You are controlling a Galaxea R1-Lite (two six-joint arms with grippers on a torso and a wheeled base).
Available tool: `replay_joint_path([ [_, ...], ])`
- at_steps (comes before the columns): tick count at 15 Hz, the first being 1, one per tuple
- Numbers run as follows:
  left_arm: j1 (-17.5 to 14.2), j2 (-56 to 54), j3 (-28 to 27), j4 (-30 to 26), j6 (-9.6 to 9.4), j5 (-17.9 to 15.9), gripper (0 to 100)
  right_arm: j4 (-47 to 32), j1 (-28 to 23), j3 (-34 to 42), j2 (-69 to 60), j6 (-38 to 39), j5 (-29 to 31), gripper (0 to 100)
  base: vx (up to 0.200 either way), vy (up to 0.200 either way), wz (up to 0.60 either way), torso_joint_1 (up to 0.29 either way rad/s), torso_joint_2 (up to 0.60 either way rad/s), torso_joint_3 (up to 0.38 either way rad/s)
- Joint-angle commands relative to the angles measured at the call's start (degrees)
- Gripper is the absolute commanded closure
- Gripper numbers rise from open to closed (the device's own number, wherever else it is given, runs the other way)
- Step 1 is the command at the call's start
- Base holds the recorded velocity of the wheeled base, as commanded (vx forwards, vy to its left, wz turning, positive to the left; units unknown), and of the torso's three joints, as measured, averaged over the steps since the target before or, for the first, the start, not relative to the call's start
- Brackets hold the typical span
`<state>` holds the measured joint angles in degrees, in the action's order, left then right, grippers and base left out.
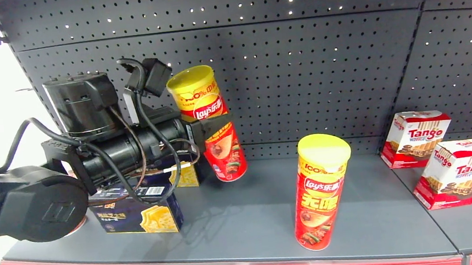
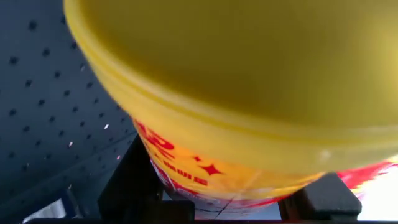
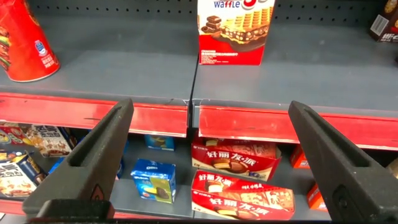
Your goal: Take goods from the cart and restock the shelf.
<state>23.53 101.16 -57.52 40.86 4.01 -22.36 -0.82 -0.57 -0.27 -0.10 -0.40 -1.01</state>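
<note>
Bright and even in the head view, but burnt out to plain white at the far left, beside the pegboard (image 1: 257,82). Sparks of light through its holes, mostly near the top. Soft, pale shadow on the shelf (image 1: 249,219) under the raised chip can (image 1: 211,122). Bent and leaning toward the corners, as through a wide lens. In the left wrist view, strong yellow on the lid (image 2: 249,62), washed to white in one corner. In the right wrist view, dimmer below the red edge strip (image 3: 155,118) — faint sheen along it.
</note>
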Motion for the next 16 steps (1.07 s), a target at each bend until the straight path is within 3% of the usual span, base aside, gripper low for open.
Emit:
replay_joint_path([
  [1, -1.4, 0.5, 0.1, 0.1, 0.03, -0.5, 100, 0.0, 0.0, 0.0, 0.1, 0.0, 0.0, 0, 0.0, 0.0, 0.0, 0.0, 0.0, 0.0],
  [16, -1.3, 2.6, -1.5, 0.2, -0.14, -1.3, 100, 0.0, 0.0, 0.0, 0.1, 0.0, 0.0, 0, 0.0, 0.0, -0.04, 0.0, 0.0, 0.0],
])
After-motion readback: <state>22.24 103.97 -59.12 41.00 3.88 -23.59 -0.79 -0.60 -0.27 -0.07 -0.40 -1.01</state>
